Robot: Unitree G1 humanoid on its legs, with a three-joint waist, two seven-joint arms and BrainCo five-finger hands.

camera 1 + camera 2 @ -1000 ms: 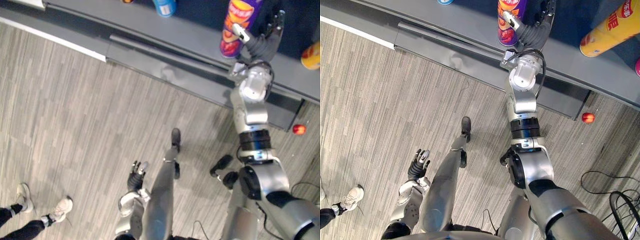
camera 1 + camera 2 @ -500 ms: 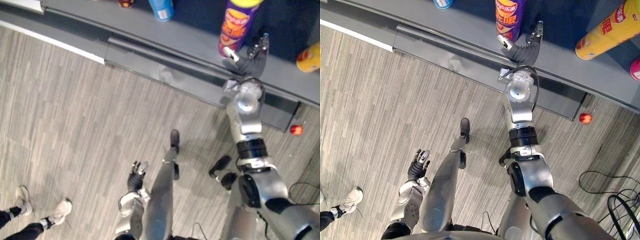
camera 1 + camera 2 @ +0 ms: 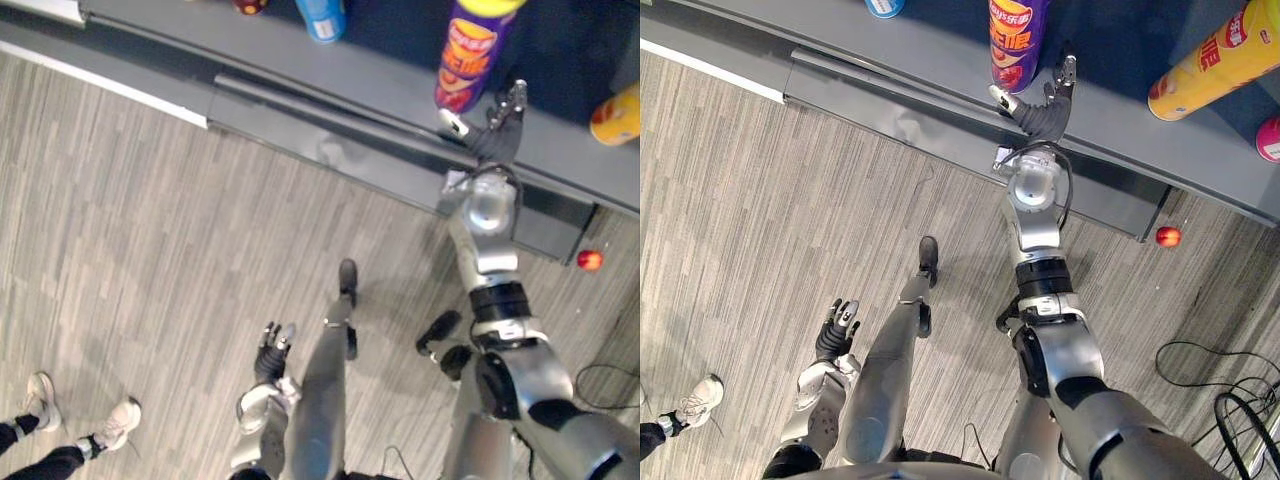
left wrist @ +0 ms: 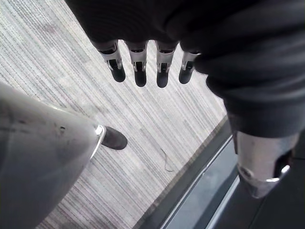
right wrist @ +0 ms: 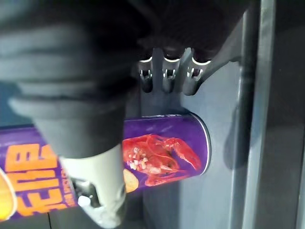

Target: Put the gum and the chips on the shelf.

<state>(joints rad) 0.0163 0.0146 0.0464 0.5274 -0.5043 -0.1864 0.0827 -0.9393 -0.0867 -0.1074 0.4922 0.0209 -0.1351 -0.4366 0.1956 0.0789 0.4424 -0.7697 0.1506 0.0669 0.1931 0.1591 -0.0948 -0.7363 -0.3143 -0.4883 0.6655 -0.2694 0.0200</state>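
- Shelf (image 3: 380,75): a grey board running across the far side of the scene, with a lower ledge (image 3: 330,125) in front of it and grey striped floor (image 3: 150,220) on the near side.
- Chips can (image 3: 1015,40): a purple tube with a yellow lid, standing upright on the shelf right of centre. In the right wrist view its printed side (image 5: 162,157) shows past the thumb, with its base resting on the grey board.
- Right hand (image 3: 1043,115): reaches up to the shelf's near edge and sits just on the near side of the can's base. Its fingers are straight and spread and the thumb is splayed out towards the can. Nothing lies in the palm, and the fingers (image 5: 167,76) point over bare shelf.
- Left hand (image 3: 270,355): hangs low over the floor at the near left. Its fingers (image 4: 139,71) are relaxed and apart, and it holds nothing.
- Gum: it cannot be told which of the small items on the shelf is the gum.
- Other items on the shelf:
  - a blue can (image 3: 325,15) at the far left
  - a yellow tube (image 3: 1210,65) leaning well to the right of the chips can
  - a pink round item (image 3: 1268,138) at the right edge
- Red ball (image 3: 1167,237): a small ball on the floor at the right, just beside the end of the lower ledge.
- Person's shoes (image 3: 120,420): pale shoes on the floor at the near left, well apart from both hands.
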